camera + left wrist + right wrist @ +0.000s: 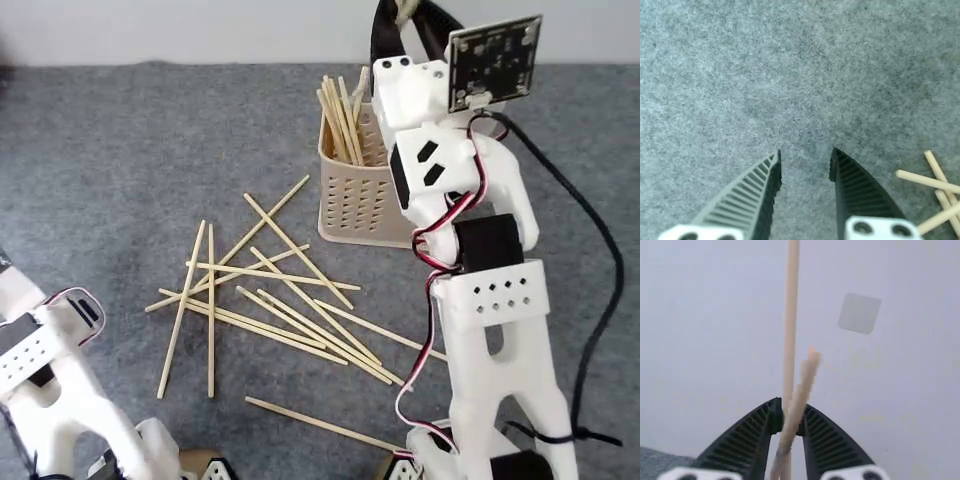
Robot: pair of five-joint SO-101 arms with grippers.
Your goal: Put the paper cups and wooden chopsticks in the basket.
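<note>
Right gripper (789,412) is up high, at the top edge of the high view, pinched tight on two pale wooden chopsticks (791,315) that stick out past its fingertips against the pale wall (700,315). Just below it in the frame sits the beige perforated plastic basket (355,205), upper centre, with a bundle of chopsticks (340,125) standing in it and the right arm's white body crowding its right edge. Loose wooden chopsticks (298,252) lie criss-crossed at centre frame, a single chopstick (326,425) apart near the bottom edge. Left gripper (805,151) points down at the bare grey felt table cover (120,160), fingers part open, holding nothing, a few stick ends just beside one finger. Open felt fills the whole upper left.
</note>
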